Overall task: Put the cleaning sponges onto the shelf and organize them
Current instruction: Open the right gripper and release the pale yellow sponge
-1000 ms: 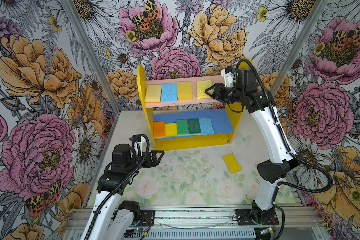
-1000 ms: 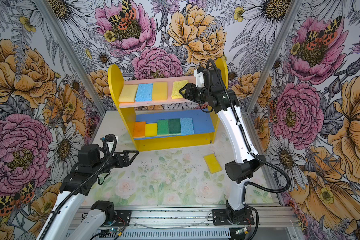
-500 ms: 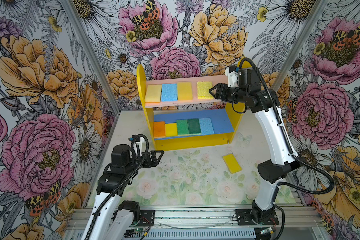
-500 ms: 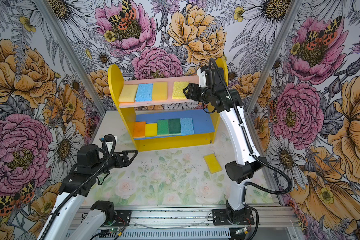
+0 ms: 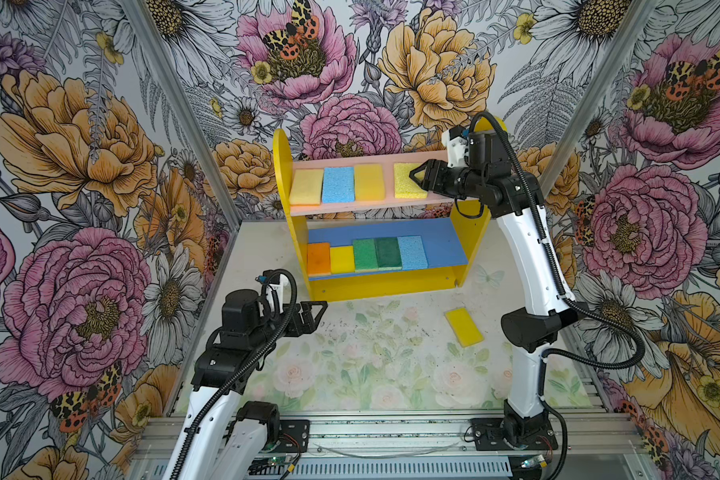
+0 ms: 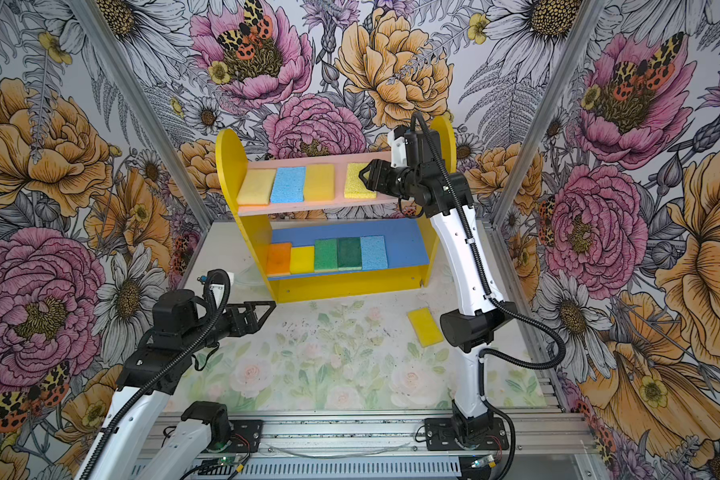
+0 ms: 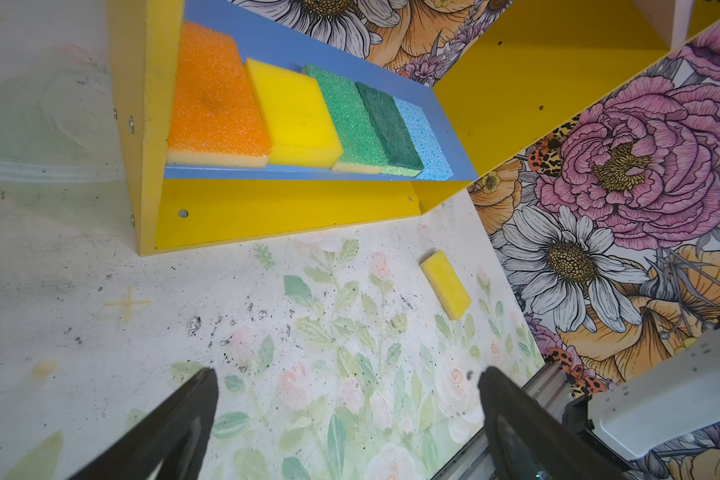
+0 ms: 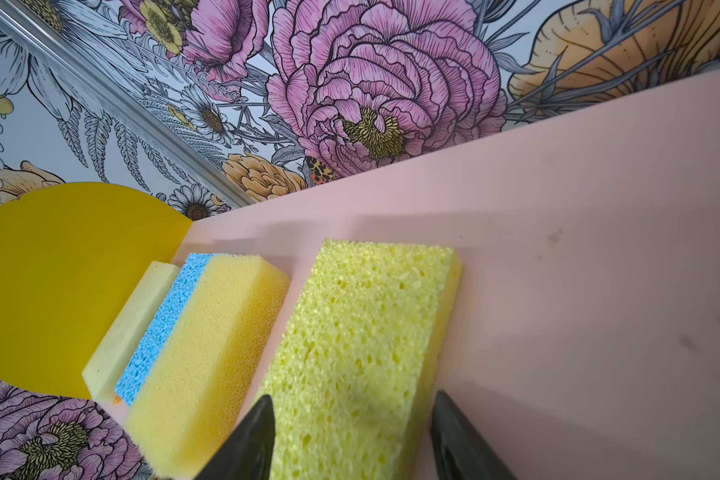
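1. The porous yellow sponge (image 8: pixel 362 332) lay flat on the pink board (image 8: pixel 578 249), toward its right end. A gap of bare board separated it from the other three in that row.
2. The right gripper (image 8: pixel 352 397) straddled that sponge's near end, one finger at each long edge. From the wrist view I could not tell whether it pinched the foam or stood just clear.
3. I judged the step in hand to be sliding this sponge left toward the row. The next move called for a straight shift left to close the gap, without dragging the sponge askew.
4. The upper row of the shelf (image 5: pixel 281 166) also held a pale yellow sponge (image 5: pixel 306 187), a blue sponge (image 5: pixel 338 185) and a smooth yellow sponge (image 5: pixel 368 182), edge to edge.
5. The blue board (image 5: pixel 441 245) below carried an orange sponge (image 5: pixel 319 258), a bright yellow sponge (image 5: pixel 341 258), a light green sponge (image 5: pixel 365 254), a dark green sponge (image 5: pixel 388 252) and a light blue sponge (image 5: pixel 412 252). Its right part was bare.
6. One loose yellow sponge (image 5: pixel 463 327) lay on the table (image 5: pixel 350 374) before the shelf's right end, near the right arm's elbow. I took it for the last to fetch.
7. The left gripper (image 7: pixel 346 382) hung spread wide and empty above the table, just before the shelf's lower left corner.
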`<act>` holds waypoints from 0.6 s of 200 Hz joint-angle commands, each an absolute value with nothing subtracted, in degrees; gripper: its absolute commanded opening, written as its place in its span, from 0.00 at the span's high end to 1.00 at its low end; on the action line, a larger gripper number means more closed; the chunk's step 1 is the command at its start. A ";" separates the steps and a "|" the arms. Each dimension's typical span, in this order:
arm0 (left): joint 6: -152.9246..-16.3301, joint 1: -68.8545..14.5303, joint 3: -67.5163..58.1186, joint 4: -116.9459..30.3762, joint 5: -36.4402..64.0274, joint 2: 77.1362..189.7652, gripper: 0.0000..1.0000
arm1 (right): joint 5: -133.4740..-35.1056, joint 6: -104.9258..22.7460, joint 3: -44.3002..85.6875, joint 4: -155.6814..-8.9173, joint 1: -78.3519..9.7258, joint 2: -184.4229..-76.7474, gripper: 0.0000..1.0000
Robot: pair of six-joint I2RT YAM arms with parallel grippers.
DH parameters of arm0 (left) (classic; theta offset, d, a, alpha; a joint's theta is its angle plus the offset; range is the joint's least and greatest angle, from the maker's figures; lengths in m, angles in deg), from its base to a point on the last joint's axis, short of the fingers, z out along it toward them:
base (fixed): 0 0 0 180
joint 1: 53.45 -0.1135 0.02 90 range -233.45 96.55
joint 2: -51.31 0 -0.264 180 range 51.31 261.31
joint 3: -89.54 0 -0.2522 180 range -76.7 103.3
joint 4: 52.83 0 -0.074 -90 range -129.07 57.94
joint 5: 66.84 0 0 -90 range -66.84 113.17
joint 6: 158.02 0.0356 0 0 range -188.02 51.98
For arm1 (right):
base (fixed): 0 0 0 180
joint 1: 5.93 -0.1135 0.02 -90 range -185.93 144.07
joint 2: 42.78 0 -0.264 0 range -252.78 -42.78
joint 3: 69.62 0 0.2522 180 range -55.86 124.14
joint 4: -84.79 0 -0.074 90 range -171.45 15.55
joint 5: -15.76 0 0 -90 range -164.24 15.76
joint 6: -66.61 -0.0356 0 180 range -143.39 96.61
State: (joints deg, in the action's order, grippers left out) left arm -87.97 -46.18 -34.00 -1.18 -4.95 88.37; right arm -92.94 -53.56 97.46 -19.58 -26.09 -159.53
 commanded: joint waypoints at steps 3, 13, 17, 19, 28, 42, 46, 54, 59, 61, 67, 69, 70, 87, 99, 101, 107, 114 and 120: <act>-87.29 -46.68 -34.16 -1.62 -4.17 87.64 0.01 | -95.28 -55.08 99.06 -17.20 -27.11 -162.49 0.39; -87.28 -46.73 -34.21 -1.63 -4.17 87.61 0.01 | -95.59 -55.13 99.95 -17.28 -27.35 -163.04 0.39; -87.27 -46.70 -34.16 -1.62 -4.17 87.65 0.01 | -95.81 -55.19 100.25 -17.21 -27.45 -163.22 0.39; -87.27 -46.69 -34.18 -1.65 -4.17 87.62 0.01 | -95.80 -55.20 100.37 -17.27 -27.46 -163.36 0.39; -87.27 -46.76 -34.16 -1.60 -4.10 87.61 0.01 | -96.01 -55.30 100.95 -17.29 -27.65 -163.78 0.39; -87.27 -46.64 -34.16 -1.63 -4.13 87.61 0.01 | -96.32 -55.56 101.54 -17.29 -27.73 -164.36 0.39; -87.27 -46.61 -34.17 -1.58 -4.13 87.58 0.01 | -96.30 -55.56 101.68 -17.33 -27.73 -164.43 0.39; -87.27 -46.60 -34.20 -1.65 -4.09 87.54 0.01 | -96.62 -55.49 102.06 -17.37 -27.81 -164.68 0.39; -87.27 -46.66 -34.16 -1.62 -4.09 87.56 0.01 | -96.80 -55.38 102.35 -17.38 -27.90 -164.92 0.39; -87.27 -46.59 -34.16 -1.62 -4.10 87.53 0.01 | -96.91 -55.38 102.46 -17.38 -27.90 -164.99 0.39; -87.29 -46.65 -34.16 -1.63 -4.13 87.58 0.01 | -97.13 -55.32 102.71 -17.38 -27.91 -165.30 0.39; -87.27 -46.65 -34.16 -1.62 -4.11 87.60 0.01 | -97.25 -55.30 102.83 -17.38 -27.88 -165.37 0.39; -87.27 -46.62 -34.16 -1.62 -4.10 87.60 0.01 | -97.35 -55.30 102.89 -17.38 -27.89 -165.42 0.39; -87.27 -46.63 -34.16 -1.62 -4.08 87.69 0.01 | -98.07 -55.04 104.00 -17.32 -27.82 -166.24 0.39; -87.27 -46.60 -34.16 -1.65 -4.17 87.84 0.01 | -98.06 -54.65 104.12 -17.40 -27.73 -166.36 0.38; -87.27 -46.60 -34.16 -1.63 -4.17 87.91 0.01 | -98.06 -54.54 104.22 -17.38 -27.73 -166.36 0.38; -87.24 -46.63 -34.18 -1.63 -4.17 87.95 0.01 | -97.99 -54.26 104.33 -17.38 -27.65 -166.41 0.38; -87.27 -46.60 -34.16 -1.63 -4.17 87.92 0.01 | -97.76 -54.15 104.36 -17.38 -27.50 -166.28 0.38; -87.27 -46.59 -34.16 -1.63 -4.18 87.92 0.01 | -97.70 -54.06 104.36 -17.37 -27.30 -166.12 0.38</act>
